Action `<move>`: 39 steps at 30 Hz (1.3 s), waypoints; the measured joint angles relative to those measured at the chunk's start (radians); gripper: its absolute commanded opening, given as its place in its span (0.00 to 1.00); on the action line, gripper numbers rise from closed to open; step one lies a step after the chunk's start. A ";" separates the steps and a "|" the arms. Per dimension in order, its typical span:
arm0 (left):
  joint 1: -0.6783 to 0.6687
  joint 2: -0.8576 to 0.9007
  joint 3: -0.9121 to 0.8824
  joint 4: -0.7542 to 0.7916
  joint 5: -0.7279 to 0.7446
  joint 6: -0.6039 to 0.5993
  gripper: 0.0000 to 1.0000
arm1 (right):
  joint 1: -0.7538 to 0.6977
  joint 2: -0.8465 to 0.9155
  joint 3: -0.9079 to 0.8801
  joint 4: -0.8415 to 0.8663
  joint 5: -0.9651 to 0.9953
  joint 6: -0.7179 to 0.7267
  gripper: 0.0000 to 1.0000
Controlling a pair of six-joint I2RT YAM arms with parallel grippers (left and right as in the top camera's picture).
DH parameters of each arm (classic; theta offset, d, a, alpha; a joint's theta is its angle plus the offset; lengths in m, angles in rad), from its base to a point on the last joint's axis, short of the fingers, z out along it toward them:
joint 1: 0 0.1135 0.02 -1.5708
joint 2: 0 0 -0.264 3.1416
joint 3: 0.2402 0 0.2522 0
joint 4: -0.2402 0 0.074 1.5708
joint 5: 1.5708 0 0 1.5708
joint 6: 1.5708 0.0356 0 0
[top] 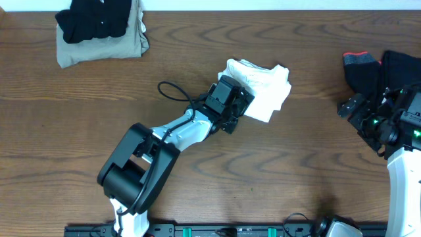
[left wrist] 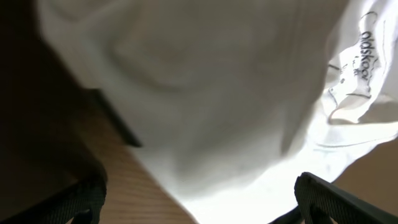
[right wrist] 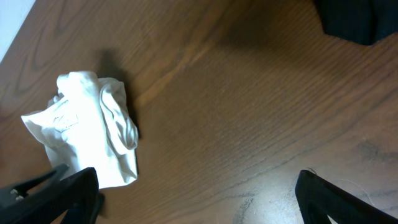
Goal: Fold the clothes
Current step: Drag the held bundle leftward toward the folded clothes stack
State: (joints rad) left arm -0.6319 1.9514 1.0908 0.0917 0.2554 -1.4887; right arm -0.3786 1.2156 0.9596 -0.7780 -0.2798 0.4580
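At the far left of the brown wooden surface point(top: 296, 164), up in the corner, a folded khaki garment point(top: 72, 54) is seen, and a black garment point(top: 95, 20) is laid on top of it. Nearer the middle, the left hand point(top: 242, 100) is stretched out to the white shirt point(top: 266, 85). The shirt is folded up in a small, rough packet. In the left wrist view the two fingers point(left wrist: 84, 199) are held wide apart, and the white cloth is seen between and above them. Whether it is touched cannot be told. A small printed label point(left wrist: 364, 43) is shown on the shirt. At the far right some black clothes point(top: 388, 69) are piled by the edge, with a red strip point(top: 358, 55) on one piece. Just below them the right hand point(top: 358, 112) is held. Its fingers are spread wide over bare wood, and nothing is gripped.
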 measured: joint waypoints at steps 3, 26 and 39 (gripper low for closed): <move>-0.006 0.026 0.011 0.058 0.001 -0.029 0.99 | 0.000 0.000 0.000 0.000 0.000 0.000 0.99; 0.033 0.137 0.043 0.140 0.031 -0.033 0.06 | 0.000 0.000 0.000 0.000 0.000 0.000 0.99; 0.239 0.114 0.066 -0.006 0.039 0.364 0.06 | 0.000 0.000 0.000 0.000 0.000 0.000 0.99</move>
State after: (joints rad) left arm -0.3927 2.0655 1.1572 0.0860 0.2943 -1.1248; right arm -0.3786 1.2156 0.9596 -0.7776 -0.2798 0.4580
